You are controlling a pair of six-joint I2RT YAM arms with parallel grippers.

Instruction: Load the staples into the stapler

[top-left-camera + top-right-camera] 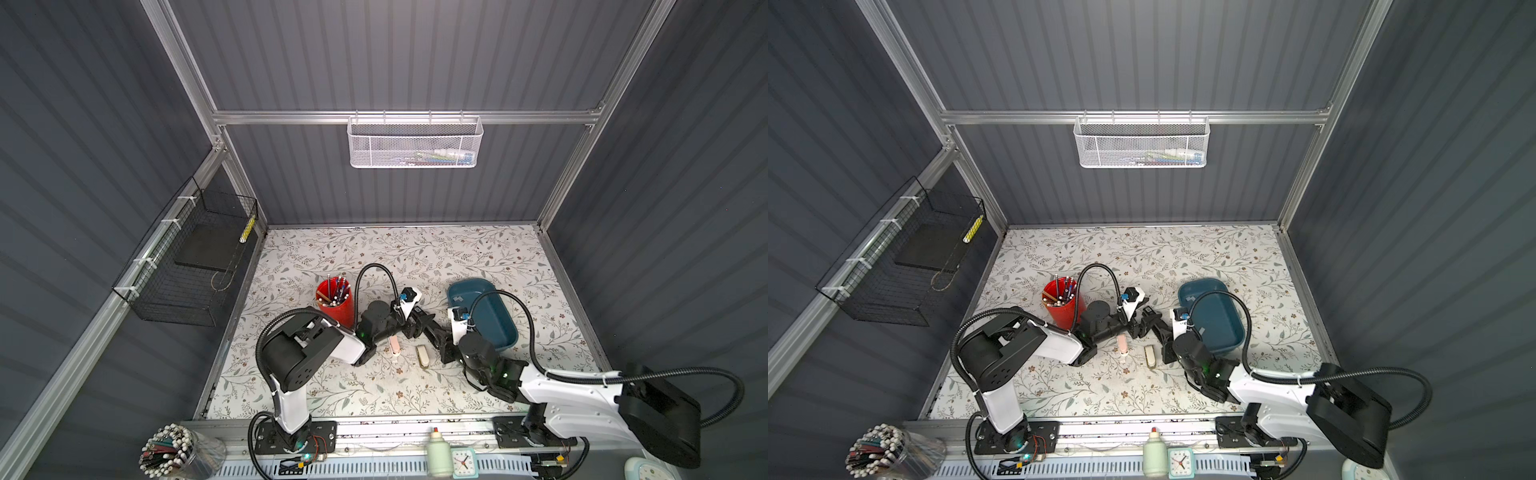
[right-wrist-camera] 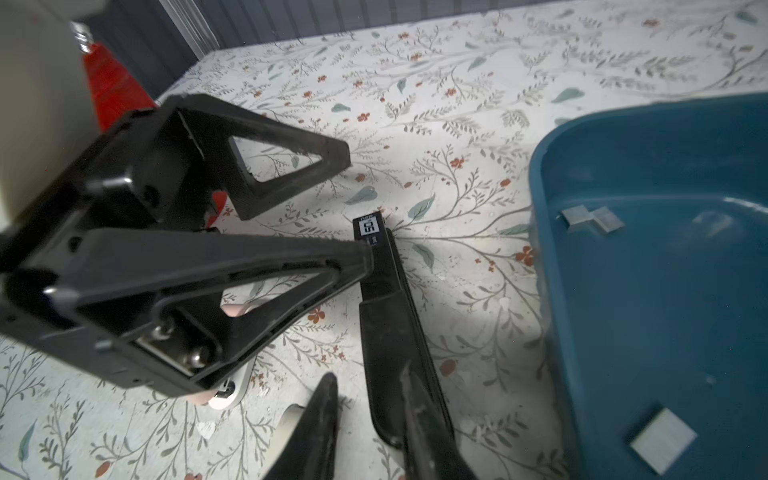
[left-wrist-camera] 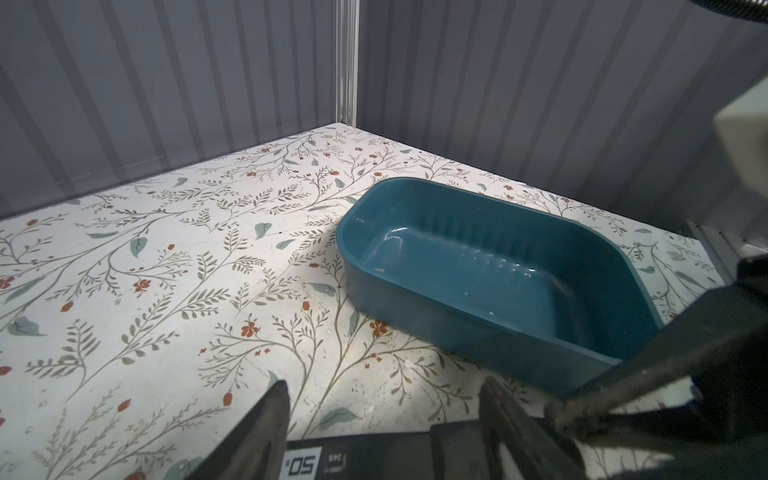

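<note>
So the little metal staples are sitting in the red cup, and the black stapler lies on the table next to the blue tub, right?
Not quite: the staples sit in the blue tub, not the red cup, as the right wrist view shows. The black stapler does lie on the table next to the blue tub.

You're in a robotics lab test cell dressed up as an office desk: grey ribbed panels point(image 1: 395, 54) in an aluminium frame point(image 1: 291, 117) wall in a floral tabletop point(image 1: 415, 249), and the left arm point(image 1: 345, 349) and right arm point(image 1: 569, 386) are bolted to a metal rail point(image 1: 415, 428) at its front edge. The desk side shows in the red pen cup point(image 1: 335, 307), the white mesh basket point(image 1: 415, 143) and black wire basket point(image 1: 187, 266) hung on the walls, the jar of pencils point(image 1: 174, 453), a glue bottle point(image 1: 439, 455) and a small clock point(image 1: 463, 462)
</note>
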